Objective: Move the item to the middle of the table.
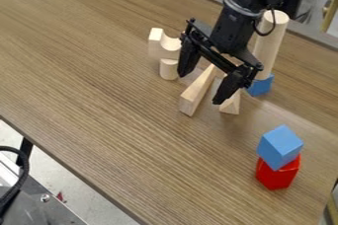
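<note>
The black gripper (200, 88) hangs over the upper middle of the table, its fingers spread wide. Below and between them lies a long wooden wedge (196, 92), partly covered by the gripper. A small wooden triangular block (231, 104) is just right of the right finger. Left of the gripper, a notched wooden block (162, 45) rests on a short wooden cylinder (169, 69). Behind the gripper on the right, a tall wooden cylinder (270, 41) stands on a blue block (261, 86). At the lower right, a tilted-looking blue cube (280, 145) sits on a red block (277, 173).
The brown wooden table (92, 71) has its front edge running from the left side down to the bottom. A black cable (25, 169) and metal equipment are beyond that edge at lower left. A metal rail borders the table's far side.
</note>
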{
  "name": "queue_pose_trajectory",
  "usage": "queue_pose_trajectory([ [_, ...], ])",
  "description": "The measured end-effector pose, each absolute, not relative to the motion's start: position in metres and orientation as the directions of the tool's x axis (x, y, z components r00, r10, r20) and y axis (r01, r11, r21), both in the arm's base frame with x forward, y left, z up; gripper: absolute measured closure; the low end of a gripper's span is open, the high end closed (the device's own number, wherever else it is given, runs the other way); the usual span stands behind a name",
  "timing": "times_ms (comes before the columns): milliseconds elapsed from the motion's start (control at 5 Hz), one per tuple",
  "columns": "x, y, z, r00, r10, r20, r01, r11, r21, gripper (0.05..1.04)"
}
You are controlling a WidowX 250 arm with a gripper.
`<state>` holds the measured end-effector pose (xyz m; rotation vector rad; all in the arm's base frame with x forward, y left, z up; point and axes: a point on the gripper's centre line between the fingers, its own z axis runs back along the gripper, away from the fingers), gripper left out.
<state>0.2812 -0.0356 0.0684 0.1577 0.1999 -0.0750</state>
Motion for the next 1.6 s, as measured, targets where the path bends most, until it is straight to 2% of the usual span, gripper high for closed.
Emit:
queue_pose_trajectory([
  [400,0.279,-0.034,0.054,0.970,-0.055,-0.239,0.090,0.986,0.141,0.085],
  [600,0.283,-0.033,0.041,0.964,-0.061,-0.260,0.098,0.986,0.135,0.129],
  [800,0.288,-0.036,0.029,0.961,-0.054,-0.270,0.088,0.989,0.117,0.289],
  [1000,0.292,-0.034,0.021,0.954,-0.049,-0.295,0.086,0.990,0.113,0.593],
  [1200,0.292,-0.033,0.021,0.952,-0.055,-0.301,0.091,0.990,0.107,0.705],
  [1400,0.291,-0.034,0.021,0.947,-0.090,-0.308,0.118,0.990,0.074,0.705],
  [1600,0.289,-0.037,0.030,0.953,-0.113,-0.281,0.133,0.990,0.054,0.705],
])
